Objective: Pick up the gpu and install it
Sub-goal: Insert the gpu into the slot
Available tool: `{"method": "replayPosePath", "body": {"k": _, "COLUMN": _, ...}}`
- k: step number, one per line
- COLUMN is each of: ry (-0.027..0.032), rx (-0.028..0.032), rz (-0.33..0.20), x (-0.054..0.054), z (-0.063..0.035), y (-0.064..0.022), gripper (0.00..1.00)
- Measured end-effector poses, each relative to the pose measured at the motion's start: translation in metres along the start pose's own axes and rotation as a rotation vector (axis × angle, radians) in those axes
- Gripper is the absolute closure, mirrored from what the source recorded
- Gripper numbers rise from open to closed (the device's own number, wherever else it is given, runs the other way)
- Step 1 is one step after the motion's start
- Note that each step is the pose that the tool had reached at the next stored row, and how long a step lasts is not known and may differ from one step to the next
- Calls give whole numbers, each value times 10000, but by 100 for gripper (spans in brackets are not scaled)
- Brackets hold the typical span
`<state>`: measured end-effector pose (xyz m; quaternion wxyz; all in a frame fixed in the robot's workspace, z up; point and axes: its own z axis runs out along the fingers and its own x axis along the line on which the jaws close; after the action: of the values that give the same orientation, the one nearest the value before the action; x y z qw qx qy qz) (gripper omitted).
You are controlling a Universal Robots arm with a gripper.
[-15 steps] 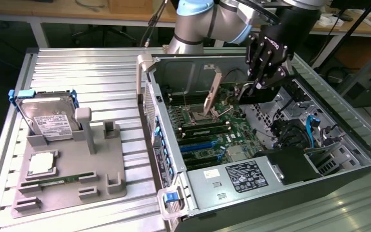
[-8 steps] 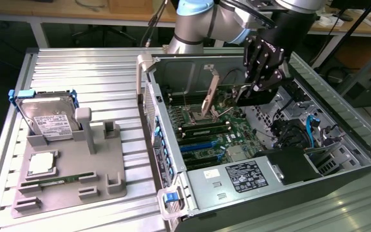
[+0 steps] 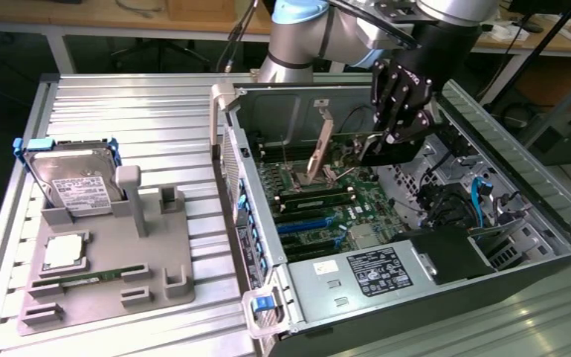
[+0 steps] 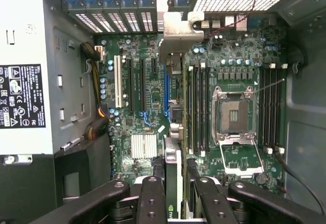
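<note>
- The gpu (image 4: 172,158) is held upright in the air over the open computer case (image 3: 523,216). Its metal bracket points to the rear openings, so the connector edge faces the motherboard (image 4: 147,86).
- The claw (image 3: 397,132) is clenched on the card's upper edge, with a finger on each face to keep it upright.
- The card lies in line with the blue slot (image 4: 166,94); it is not seated.
- The case lies on its side on the surface (image 3: 146,111), so the slots face up.

Ribbed table (image 3: 137,104) bears holder (image 3: 157,256) and computer case (image 3: 444,320) (open).
</note>
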<state>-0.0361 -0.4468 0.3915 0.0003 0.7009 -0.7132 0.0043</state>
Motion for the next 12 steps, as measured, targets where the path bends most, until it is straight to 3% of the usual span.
{"method": "replayPosePath", "body": {"k": 12, "ry": 5, "rx": 3, "rz": 0, "x": 0, "z": 77, "y": 48, "gripper": 73}}
